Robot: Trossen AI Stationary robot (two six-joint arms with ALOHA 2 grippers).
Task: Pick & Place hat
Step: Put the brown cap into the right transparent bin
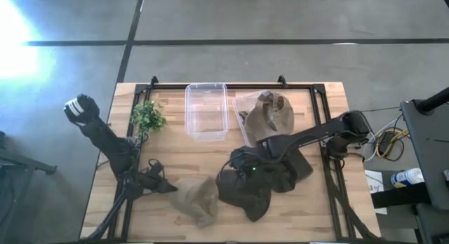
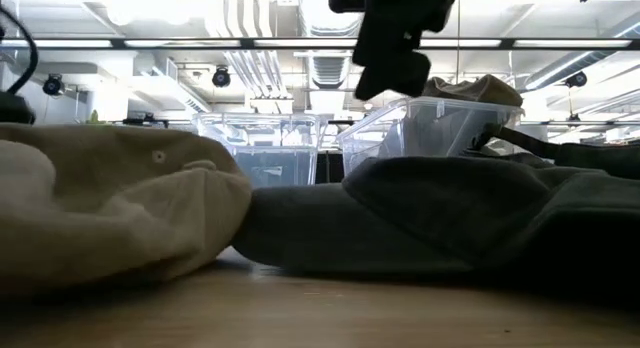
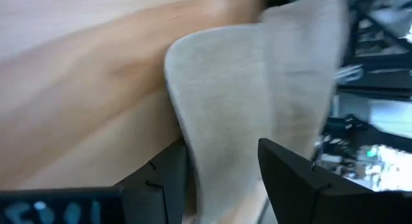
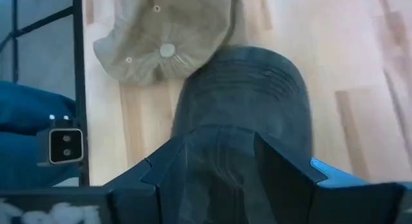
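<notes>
High view is showing the left gripper [image 1: 168, 187] lying low on the bench [image 1: 316, 209], its jaws straddling the brim of the tan hat [image 1: 197, 199]. Just beside it, the right gripper [image 1: 233, 165] is hanging over the dark hat [image 1: 254, 188], jaws spread above its crown, not yet pinching.

Tan hat [image 3: 251, 108] blurred and cut off in the left wrist view, dark hat [image 4: 244, 108] partly hidden (by fingers) in the right one
</notes>
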